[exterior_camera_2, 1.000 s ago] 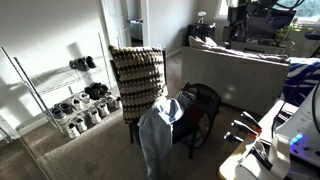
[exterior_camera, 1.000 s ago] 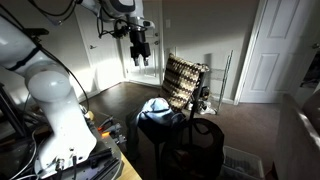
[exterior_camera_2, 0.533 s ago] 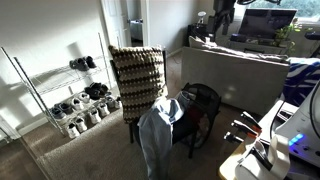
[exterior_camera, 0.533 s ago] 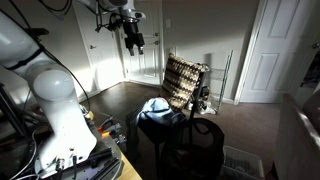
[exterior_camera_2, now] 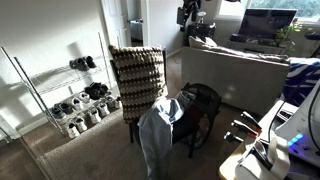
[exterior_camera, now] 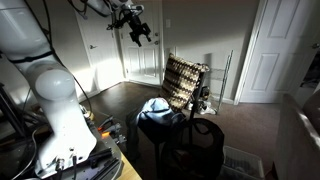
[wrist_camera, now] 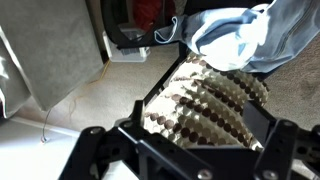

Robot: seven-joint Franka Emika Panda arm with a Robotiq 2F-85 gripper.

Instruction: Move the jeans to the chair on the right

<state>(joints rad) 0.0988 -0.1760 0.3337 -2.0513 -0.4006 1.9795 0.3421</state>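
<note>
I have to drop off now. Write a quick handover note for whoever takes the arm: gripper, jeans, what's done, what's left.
Gripper: open, holding nothing, high up and away from both chairs.
Jeans: heaped on the dark chair, next to the patterned chair.
Done: nothing; the jeans are not yet grasped.
Left: descend, grasp the jeans, carry them to the right-hand chair (likely the patterned one), release.
</note>
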